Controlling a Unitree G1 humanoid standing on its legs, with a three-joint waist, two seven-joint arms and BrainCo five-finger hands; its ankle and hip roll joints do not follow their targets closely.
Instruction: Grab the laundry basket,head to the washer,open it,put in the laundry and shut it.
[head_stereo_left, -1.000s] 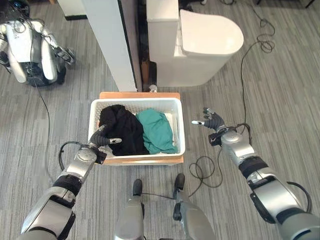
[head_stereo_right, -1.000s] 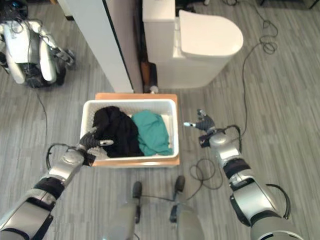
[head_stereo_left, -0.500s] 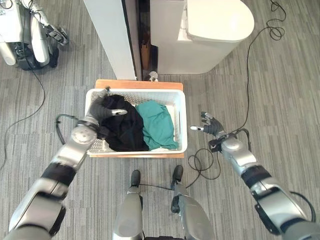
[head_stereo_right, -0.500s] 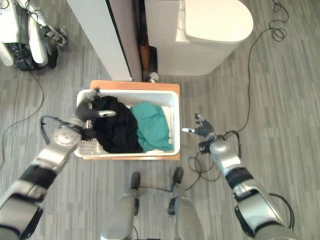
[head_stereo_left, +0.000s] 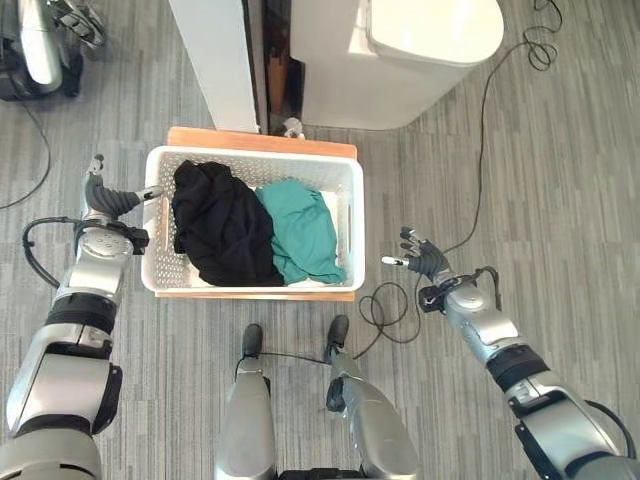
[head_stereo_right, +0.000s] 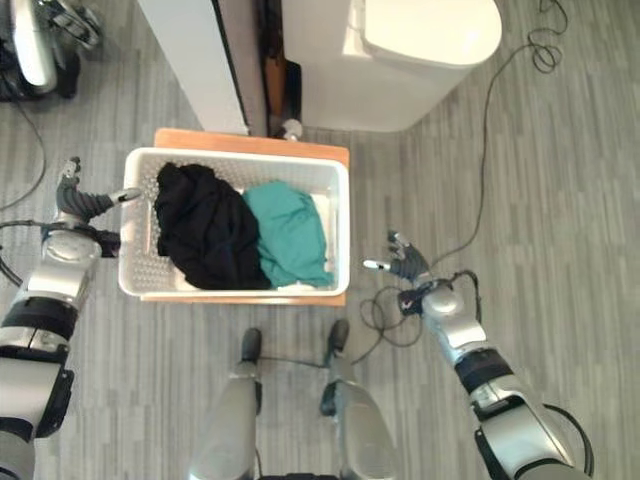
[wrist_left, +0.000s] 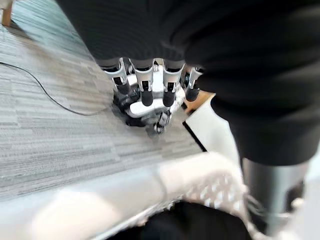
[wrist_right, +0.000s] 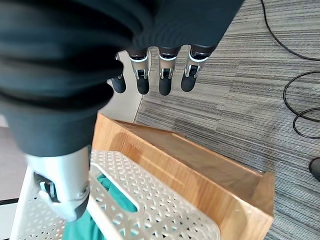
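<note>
We are standing over a floor of grey striped carpet (head_stereo_left: 560, 180) that is filling the frame of the head views. At the top centre a white panel (head_stereo_left: 212, 60) is rising beside a dark gap, and just right of it a white toilet-shaped fixture (head_stereo_left: 400, 55) is taking up the top of the frame. In the upper left corner part of another robot (head_stereo_left: 40, 45) is showing. A thin black cord (head_stereo_left: 487, 130) is running down the floor from the upper right toward the centre right.

In the middle of the frame the white perforated laundry basket (head_stereo_left: 352, 215) is sitting on a low wooden platform (head_stereo_left: 262, 143) whose edge is showing along the basket's far and near sides. Inside it, a black garment (head_stereo_left: 220, 225) is lying in the left half and a teal garment (head_stereo_left: 300, 230) in the right half, touching each other.

We are holding our left hand (head_stereo_left: 103, 198) at centre left, just beside the basket's left rim; its fingers are relaxed and spread, the thumb pointing toward the rim, and it is holding nothing. In the left wrist view its fingers (wrist_left: 146, 85) are hanging straight over the carpet. Our right hand (head_stereo_left: 420, 257) is hovering over the carpet at centre right, apart from the basket's right wall, fingers loosely extended and empty. In the right wrist view its fingers (wrist_right: 165, 75) are pointing out above the platform's corner.
</note>
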